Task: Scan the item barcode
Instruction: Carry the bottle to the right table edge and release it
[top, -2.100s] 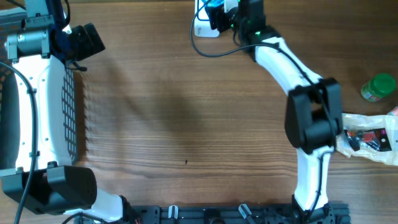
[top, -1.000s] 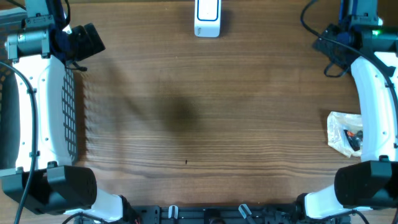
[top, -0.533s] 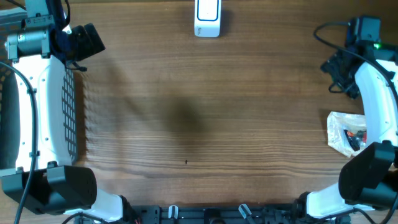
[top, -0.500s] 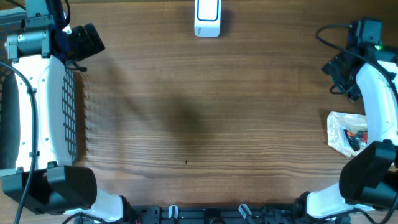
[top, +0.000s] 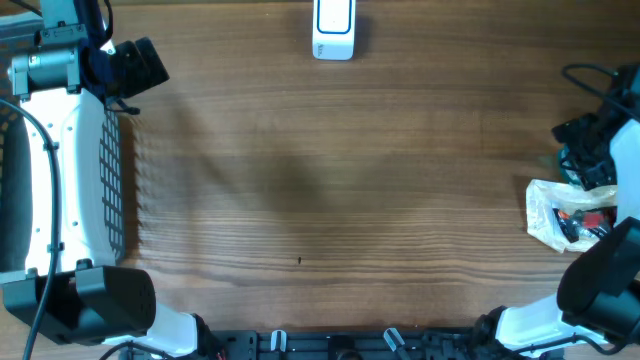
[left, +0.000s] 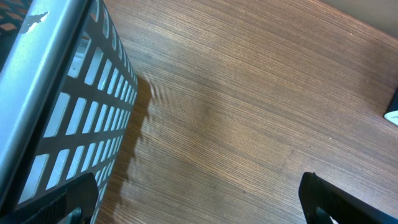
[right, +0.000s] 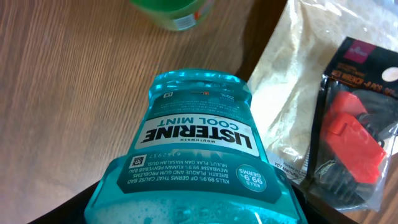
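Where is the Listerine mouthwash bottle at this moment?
The Listerine mouthwash bottle sits in the right pincer at the right side of the table, beside the clear plastic bag, as the right wrist view shows.

The mouthwash bottle (right: 194, 163) runs off the right wrist view's bottom edge.

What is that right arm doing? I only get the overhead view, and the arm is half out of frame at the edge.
Observer: The right wrist view shows a teal Listerine mouthwash bottle held in the right gripper.
Operator: Anything near it?
Observer: A green container sits just beyond the bottle, hidden under the arm for you.
Operator: And the left arm?
Observer: The left gripper is wide open over the wooden table, beside the wire basket.
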